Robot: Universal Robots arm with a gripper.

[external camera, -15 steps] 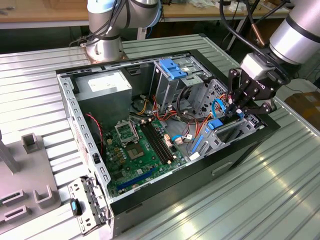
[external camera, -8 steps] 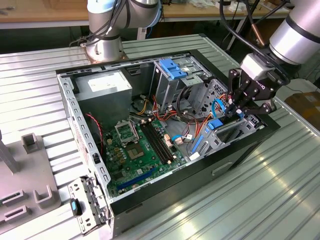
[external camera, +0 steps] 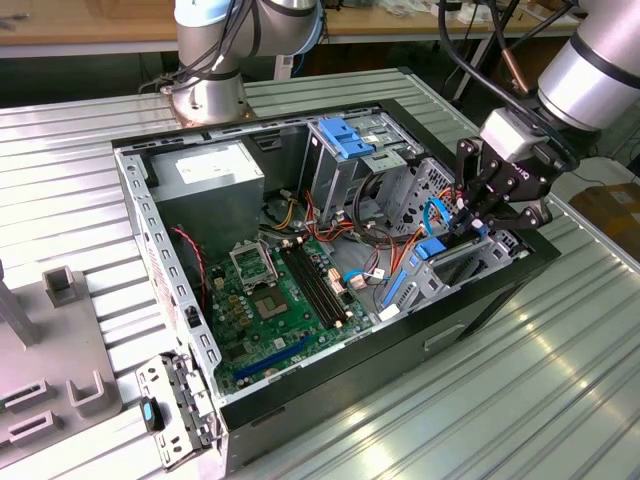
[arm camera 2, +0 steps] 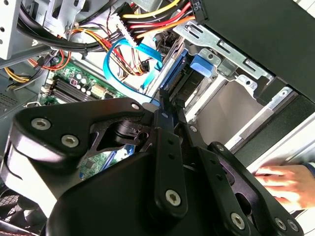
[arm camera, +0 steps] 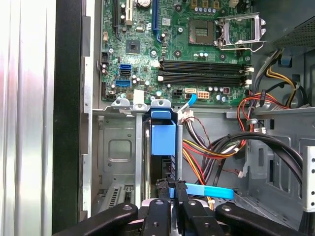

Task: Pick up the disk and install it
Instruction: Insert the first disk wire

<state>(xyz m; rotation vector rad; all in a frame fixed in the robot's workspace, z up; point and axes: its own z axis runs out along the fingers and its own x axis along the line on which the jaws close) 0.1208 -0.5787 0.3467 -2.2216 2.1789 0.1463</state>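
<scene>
disk (arm camera: 163,140) edge-on in drive bay (arm camera: 115,152), install step
claw (arm camera: 172,187) pinched on its blue rail; seating likely needs straight push

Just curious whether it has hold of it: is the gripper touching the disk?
Touching. In the first wrist view the gripper pinches the blue edge of the disk, with no gap showing between them.
</scene>
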